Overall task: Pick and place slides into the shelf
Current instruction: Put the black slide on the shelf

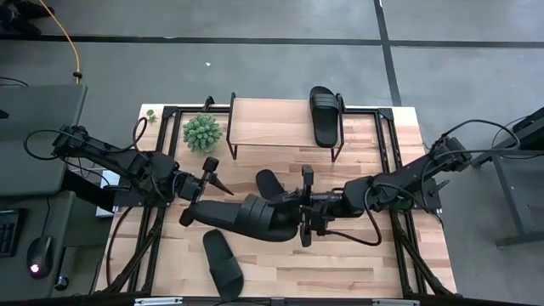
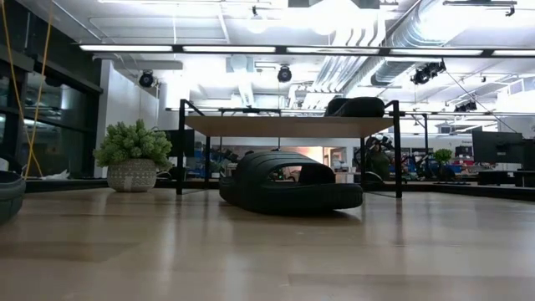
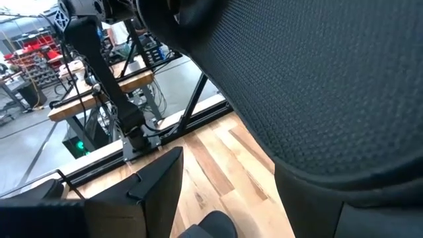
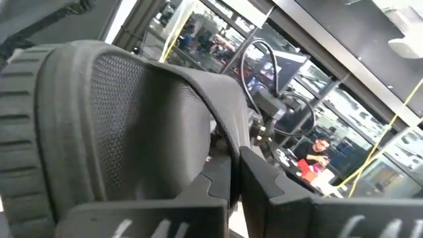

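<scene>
We logged the table (image 1: 357, 255) with both arms reaching toward its middle. The left gripper (image 1: 206, 180) sat at the left end of a slide (image 1: 246, 212) held up over the table centre, its fingers (image 1: 212, 163) partly open just behind that end; in the left wrist view the textured sole (image 3: 317, 86) filled most of the frame. The right gripper (image 1: 305, 206) met the same slide at its right end; in the right wrist view its fingers (image 4: 218, 178) were pinched on the ribbed strap (image 4: 132, 112). A second slide (image 1: 270, 184) lay on the table below the first, not touching it. A third slide (image 1: 223, 264) rested near the front edge of the table, apart from the grippers. The fourth slide (image 1: 325, 115) sat on top of the shelf (image 1: 272, 123), at its right end. A small potted plant (image 1: 201, 133) stood just left of the shelf. In the low view, the second slide rested flat on the tabletop in front of the shelf.
</scene>
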You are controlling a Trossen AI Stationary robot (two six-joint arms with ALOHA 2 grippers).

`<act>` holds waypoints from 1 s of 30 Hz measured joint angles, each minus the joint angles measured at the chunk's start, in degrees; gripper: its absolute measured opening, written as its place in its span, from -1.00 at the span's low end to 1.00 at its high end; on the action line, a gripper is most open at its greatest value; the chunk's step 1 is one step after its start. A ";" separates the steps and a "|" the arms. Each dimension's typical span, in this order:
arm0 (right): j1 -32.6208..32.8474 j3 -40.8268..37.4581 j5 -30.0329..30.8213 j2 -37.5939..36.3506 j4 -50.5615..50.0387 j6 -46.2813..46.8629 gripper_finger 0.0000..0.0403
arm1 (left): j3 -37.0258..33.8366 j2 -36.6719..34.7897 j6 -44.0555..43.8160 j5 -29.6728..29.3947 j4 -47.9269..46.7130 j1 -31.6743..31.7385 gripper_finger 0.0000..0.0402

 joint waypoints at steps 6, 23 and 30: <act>0.75 0.04 3.93 -1.27 -0.86 -0.02 -1.00 | 0.00 0.02 -0.02 -0.83 -0.09 0.00 0.10; 1.70 0.04 4.80 -1.49 -7.70 7.04 -1.00 | 0.00 0.02 0.02 -1.09 -0.22 0.00 0.10; 1.70 0.04 4.87 -1.36 -10.62 10.00 -1.00 | 0.00 0.02 0.07 -1.05 0.02 0.00 0.10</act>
